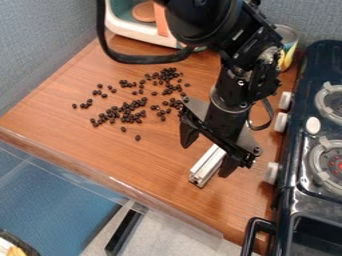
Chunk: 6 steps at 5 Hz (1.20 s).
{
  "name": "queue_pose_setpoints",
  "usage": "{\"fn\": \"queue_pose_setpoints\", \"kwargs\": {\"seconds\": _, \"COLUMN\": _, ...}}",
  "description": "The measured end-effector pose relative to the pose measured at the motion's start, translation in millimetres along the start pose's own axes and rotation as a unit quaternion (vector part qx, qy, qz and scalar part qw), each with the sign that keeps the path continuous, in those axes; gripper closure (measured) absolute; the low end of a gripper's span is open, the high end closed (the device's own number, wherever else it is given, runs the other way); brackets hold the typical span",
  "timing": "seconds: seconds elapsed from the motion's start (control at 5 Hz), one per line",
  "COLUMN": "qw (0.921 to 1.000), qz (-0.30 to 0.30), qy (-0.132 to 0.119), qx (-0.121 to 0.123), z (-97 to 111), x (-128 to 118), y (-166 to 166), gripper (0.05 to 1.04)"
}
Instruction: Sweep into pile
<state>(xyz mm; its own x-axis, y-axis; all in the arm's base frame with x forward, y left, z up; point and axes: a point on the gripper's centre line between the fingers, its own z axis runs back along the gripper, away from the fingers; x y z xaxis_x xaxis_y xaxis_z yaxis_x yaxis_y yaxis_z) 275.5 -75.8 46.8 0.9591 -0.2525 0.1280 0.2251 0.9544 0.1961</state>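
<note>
Camera view: my gripper (206, 159) is hanging over the near part of a wooden counter (113, 160), its two fingers (188, 136) pointing down and standing well apart. A pale metal bar (208, 162) is showing in the gap between them, the gap looking wider than the bar – so I am judging that nothing is being held. Whether the nearer finger is touching the bar's side, I am not able to tell.

The bar is lying low beneath the gripper, its long axis slanting from under the wrist down toward the bottom of the view and a little left, its squared end facing the front edge of the counter. The dark beans (127, 116), which I am wanting in a pile, are lying loose toward the upper left from the bar, in a broad, uneven scatter with a few strays. The bar is keeping well apart from them, one long side facing roughly their way.

That is what my coming move is hinging on: I am reckoning on closing across the bar's narrow width, then pushing with that long side leading – an end-on push would be likely to slip through and part them.
</note>
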Motion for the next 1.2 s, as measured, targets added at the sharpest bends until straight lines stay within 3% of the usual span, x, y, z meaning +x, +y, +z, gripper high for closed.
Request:
{"fn": "queue_pose_setpoints", "kwargs": {"seconds": 0.2, "qw": 0.9999, "qz": -0.001, "qy": 0.015, "qx": 0.000, "z": -8, "x": -5, "y": -2, "gripper": 0.133}}
{"fn": "queue_pose_setpoints", "kwargs": {"seconds": 0.4, "qw": 0.9990, "qz": 0.013, "qy": 0.042, "qx": -0.008, "z": -26, "x": -10, "y": 2, "gripper": 0.430}}
{"fn": "queue_pose_setpoints", "kwargs": {"seconds": 0.6, "qw": 0.9986, "qz": 0.007, "qy": 0.052, "qx": -0.010, "z": -34, "x": -10, "y": 1, "gripper": 0.700}}
{"fn": "queue_pose_setpoints", "kwargs": {"seconds": 1.0, "qw": 0.9984, "qz": 0.008, "qy": 0.053, "qx": -0.019, "z": -34, "x": -7, "y": -2, "gripper": 0.711}}
{"fn": "queue_pose_setpoints", "kwargs": {"seconds": 1.2, "qw": 0.9970, "qz": 0.059, "qy": 0.027, "qx": -0.043, "z": -25, "x": 4, "y": -8, "gripper": 0.711}}
